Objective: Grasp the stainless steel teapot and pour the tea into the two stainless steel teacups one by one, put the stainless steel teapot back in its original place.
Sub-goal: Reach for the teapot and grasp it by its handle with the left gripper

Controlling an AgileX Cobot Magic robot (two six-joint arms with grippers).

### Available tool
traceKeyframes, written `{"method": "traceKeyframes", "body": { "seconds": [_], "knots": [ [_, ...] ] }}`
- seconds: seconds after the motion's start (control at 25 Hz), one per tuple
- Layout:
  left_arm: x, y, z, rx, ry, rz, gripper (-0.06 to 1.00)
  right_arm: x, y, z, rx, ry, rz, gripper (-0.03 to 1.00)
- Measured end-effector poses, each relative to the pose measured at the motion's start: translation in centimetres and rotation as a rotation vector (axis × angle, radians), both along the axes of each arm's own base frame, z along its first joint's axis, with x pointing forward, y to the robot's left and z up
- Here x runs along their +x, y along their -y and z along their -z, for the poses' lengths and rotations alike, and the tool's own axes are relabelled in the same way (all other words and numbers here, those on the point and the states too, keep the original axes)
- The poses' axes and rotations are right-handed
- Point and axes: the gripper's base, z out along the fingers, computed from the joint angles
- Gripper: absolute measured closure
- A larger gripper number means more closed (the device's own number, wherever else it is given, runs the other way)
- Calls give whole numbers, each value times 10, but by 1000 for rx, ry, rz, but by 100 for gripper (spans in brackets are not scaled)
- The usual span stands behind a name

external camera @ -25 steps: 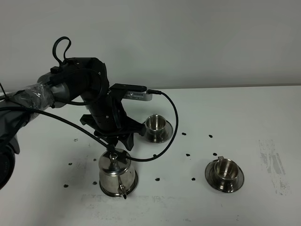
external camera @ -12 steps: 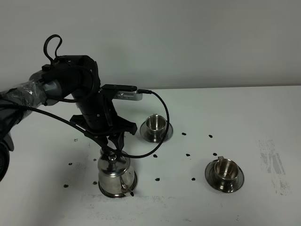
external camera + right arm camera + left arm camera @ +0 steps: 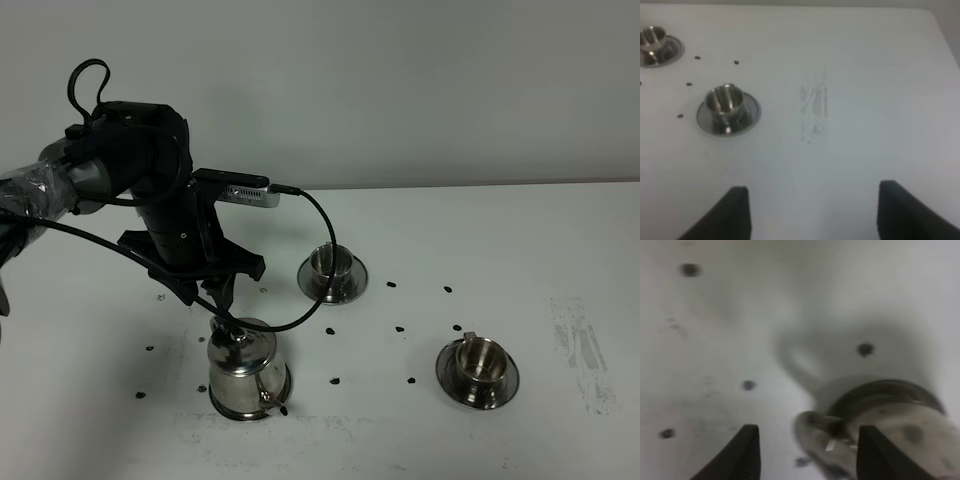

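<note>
The left hand (image 3: 220,298) hung just above the stainless steel teapot (image 3: 248,372), fingers apart and clamped on nothing. The pot stood upright on the surface (image 3: 560,250) directly below. Whether the hand was there to take the handle or let it go could not be told. Either way, I judged a straight vertical path best, with fingers clear of the lid knob so the pot would not tip. A black cable (image 3: 296,320) drooped beside the pot on the hand's right. The nearer teacup (image 3: 332,270) and farther teacup (image 3: 478,368) lay further right, and bare surface lay leftward. The right hand (image 3: 814,192), also apart, held nothing.
</note>
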Motion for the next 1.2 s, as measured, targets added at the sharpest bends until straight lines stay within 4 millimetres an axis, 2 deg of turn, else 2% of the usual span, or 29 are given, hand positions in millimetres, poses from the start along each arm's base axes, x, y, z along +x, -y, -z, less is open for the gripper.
{"method": "traceKeyframes", "body": {
  "seconds": [0.24, 0.36, 0.48, 0.72, 1.2],
  "knots": [
    [5, -1, -2, 11, 56, 6, 45, 0, 0, 1, 1, -4, 0, 41],
    [7, 0, 5, 6, 64, 4, 45, 0, 0, 1, 2, -4, 1, 41],
    [8, 3, 13, 8, 49, 12, 45, 0, 0, 1, 2, -4, 1, 41],
    [5, 10, 14, -20, 34, 31, 45, 0, 0, 1, 2, -4, 1, 41],
    [-3, 6, 15, 25, -49, 44, 48, 0, 0, 1, 2, -4, 1, 41]
  ]
}}
